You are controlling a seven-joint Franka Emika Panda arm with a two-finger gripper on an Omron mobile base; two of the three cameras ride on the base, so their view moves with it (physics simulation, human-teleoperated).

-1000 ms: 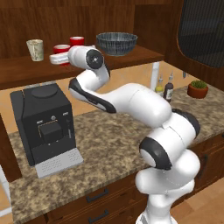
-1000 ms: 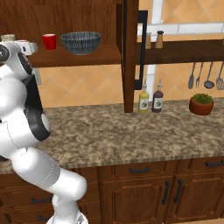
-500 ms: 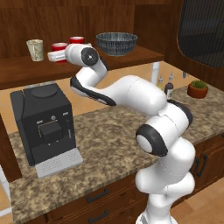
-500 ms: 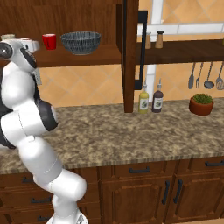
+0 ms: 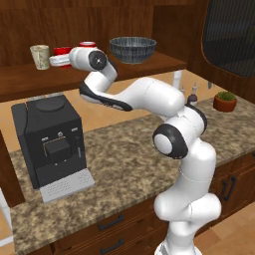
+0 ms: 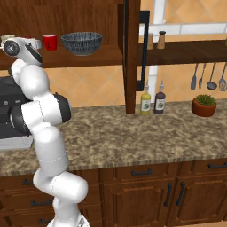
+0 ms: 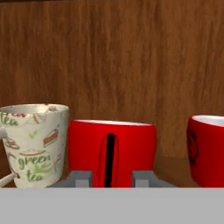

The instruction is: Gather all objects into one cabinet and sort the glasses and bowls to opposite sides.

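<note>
While jaws stand open either side of red cup (image 7: 111, 151), beige tumbler (image 7: 34, 144) just beside it.

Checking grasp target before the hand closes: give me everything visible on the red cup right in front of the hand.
The red cup is glossy red outside, white at the rim, with a dark vertical stripe on its facing side. It stands upright on the wooden cabinet shelf, against the wood back panel. The beige tumbler sits close on one side, a second red cup apart on the other. The hand is centred on it, fingertips low in front; contact cannot be told.
</note>
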